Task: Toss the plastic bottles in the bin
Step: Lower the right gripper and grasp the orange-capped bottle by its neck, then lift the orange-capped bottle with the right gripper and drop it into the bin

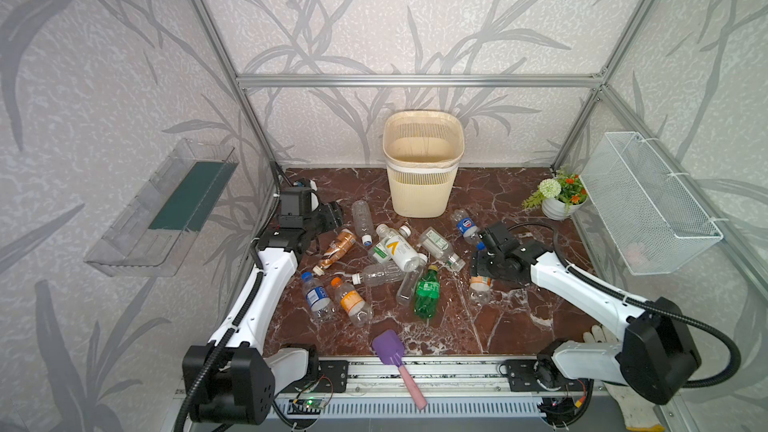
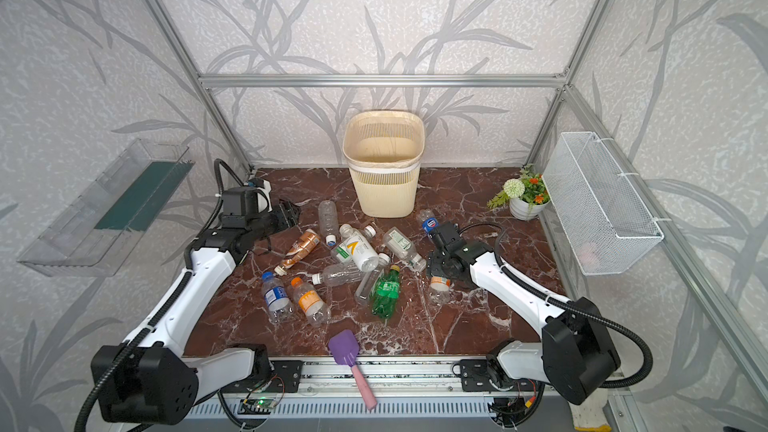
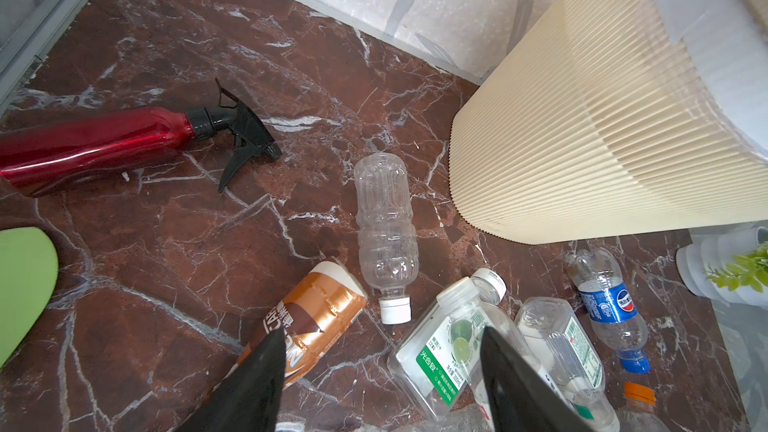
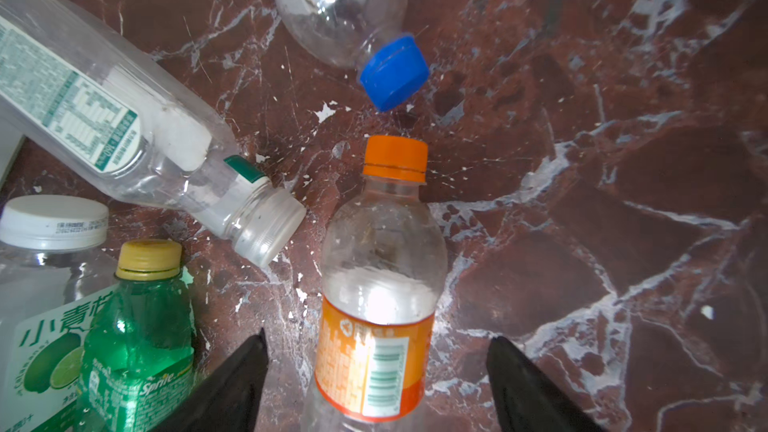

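Bottles (image 1: 399, 249) litter marble tabletop (image 1: 505, 201); leaf-patterned walls (image 1: 332, 14).

It was a robot test cell dressed as a home: an aluminium-profile frame (image 1: 415, 81) carried leaf-patterned wallpaper panels (image 1: 415, 14), two white robot arms (image 1: 266, 284) sat bolted to a metal rail (image 1: 457, 376) before a marble-look tabletop (image 1: 519, 326), a bare circuit board (image 1: 309, 403) showing.

The bin (image 1: 422, 189) is set at the middle back of the table (image 1: 498, 326). The plastic bottles (image 1: 399, 249) are scattered in front of it. A scoop (image 1: 388, 347) is laid at the front edge, a flower pot (image 1: 557, 209) at the back right.
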{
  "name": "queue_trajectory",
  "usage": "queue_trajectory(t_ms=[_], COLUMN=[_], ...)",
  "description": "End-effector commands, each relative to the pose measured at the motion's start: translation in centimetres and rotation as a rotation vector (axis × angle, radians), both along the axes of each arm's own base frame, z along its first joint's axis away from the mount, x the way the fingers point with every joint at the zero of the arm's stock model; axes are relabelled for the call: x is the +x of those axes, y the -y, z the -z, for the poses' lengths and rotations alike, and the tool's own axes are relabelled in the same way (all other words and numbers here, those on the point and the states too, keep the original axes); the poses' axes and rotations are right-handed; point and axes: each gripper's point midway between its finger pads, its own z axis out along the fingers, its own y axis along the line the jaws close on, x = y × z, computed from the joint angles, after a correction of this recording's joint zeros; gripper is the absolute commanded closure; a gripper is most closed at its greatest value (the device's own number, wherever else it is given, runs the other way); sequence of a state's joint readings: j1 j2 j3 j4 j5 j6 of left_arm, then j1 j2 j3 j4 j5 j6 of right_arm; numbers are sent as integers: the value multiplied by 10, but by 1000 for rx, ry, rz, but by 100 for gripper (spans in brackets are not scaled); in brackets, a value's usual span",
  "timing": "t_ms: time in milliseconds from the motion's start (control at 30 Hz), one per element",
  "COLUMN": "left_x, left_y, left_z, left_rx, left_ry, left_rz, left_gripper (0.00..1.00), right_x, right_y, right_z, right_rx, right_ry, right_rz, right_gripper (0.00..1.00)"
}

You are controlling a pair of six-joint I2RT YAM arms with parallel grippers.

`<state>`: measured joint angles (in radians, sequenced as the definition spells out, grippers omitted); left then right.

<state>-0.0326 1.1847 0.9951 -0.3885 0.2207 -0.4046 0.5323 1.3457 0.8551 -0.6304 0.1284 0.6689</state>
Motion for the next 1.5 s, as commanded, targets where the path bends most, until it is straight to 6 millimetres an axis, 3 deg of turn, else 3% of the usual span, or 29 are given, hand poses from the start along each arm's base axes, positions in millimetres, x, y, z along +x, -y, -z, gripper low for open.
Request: queue_trajectory(t_ms=[0, 233, 567, 767, 967, 1100, 1267, 1367, 1467], left_x=[-4, -6, -6, -5, -4, -3, -3, -3, -2], left_y=[6, 4, 1, 1, 0, 0, 1, 1, 2], left_z=[-6, -12, -6, -1, 0, 3, 5, 4, 5], left_rx=[-26, -26, -9, -4, 3, 3, 2, 4, 1], left_ry=[17, 35, 14, -1, -7, -15, -16, -13, -7], left_rz=[18, 10, 0, -1, 0, -2, 1, 5, 10], left_gripper=[27, 27, 27, 27, 27, 27, 27, 27, 27], right_x=[1, 4, 7, 5, 4, 4, 12, 27, 40], right_y=[-7, -5, -2, -1, 4, 5, 12, 19, 27], right_z=[6, 25, 43, 54, 47, 31, -7, -54, -118], right_rx=[-1, -23, -72, -97, -110, -89, -70, -102, -138], right_ry=[-38, -44, -78, -129, -104, -59, 112, 303, 566], right_rz=[-29, -19, -14, -7, 0, 2, -18, -68, -112], right_gripper=[16, 17, 25, 42, 50, 51, 51, 50, 49])
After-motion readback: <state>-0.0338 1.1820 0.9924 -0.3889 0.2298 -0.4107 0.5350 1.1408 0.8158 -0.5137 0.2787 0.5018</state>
